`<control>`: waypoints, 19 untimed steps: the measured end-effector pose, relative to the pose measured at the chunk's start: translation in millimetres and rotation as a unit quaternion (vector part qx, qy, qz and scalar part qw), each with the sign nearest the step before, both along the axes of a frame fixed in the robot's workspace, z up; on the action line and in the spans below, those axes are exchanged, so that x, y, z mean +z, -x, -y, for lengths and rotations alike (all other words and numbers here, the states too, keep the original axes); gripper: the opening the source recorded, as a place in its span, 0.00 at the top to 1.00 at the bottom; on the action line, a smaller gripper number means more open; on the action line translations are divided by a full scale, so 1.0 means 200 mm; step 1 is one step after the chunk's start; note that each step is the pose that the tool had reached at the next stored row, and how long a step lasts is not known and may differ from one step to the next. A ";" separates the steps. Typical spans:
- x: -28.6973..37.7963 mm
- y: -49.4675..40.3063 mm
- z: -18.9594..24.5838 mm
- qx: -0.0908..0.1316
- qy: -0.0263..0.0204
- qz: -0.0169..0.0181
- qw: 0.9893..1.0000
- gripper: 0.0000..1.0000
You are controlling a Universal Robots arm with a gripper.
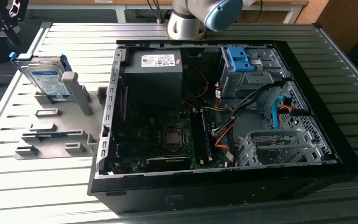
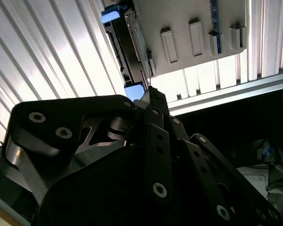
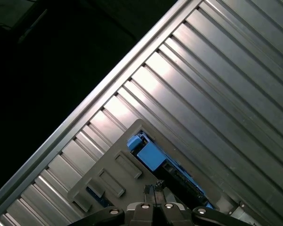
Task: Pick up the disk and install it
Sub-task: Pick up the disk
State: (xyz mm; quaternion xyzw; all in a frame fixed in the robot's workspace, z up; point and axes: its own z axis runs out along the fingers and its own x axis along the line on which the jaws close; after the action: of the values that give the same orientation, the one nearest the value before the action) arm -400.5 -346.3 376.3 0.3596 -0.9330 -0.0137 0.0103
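Note:
The disk (image 1: 45, 77), a silver drive with a white-and-blue label and a blue frame, stands on edge in a grey slotted holder (image 1: 54, 135) on the exterior view's left. My black gripper (image 1: 11, 37) hangs just above and behind its upper corner, not touching it. In the second wrist view the fingertips of the gripper (image 2: 148, 92) meet in a point near the edge-on disk (image 2: 127, 47). The first wrist view looks past the gripper (image 3: 154, 189) down onto the disk (image 3: 151, 155). The fingers look shut with nothing between them.
An open black computer case (image 1: 229, 186) lies flat in the middle of the ribbed metal table (image 1: 42, 186), with a grey power supply box (image 1: 154, 63), a blue clip piece (image 1: 238, 58) and a grey drive cage (image 1: 272, 144) inside. The arm's base (image 1: 191, 18) stands behind the case.

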 end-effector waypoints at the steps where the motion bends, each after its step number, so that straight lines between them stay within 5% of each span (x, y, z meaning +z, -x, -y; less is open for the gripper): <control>1: 0.000 0.000 0.000 0.000 0.000 0.000 1.000 0.89; 19: 0.000 0.000 -0.002 0.010 0.000 0.000 1.000 0.89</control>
State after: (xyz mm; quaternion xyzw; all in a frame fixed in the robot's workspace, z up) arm -400.5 -346.0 376.2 0.3688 -0.9294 -0.0136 0.0104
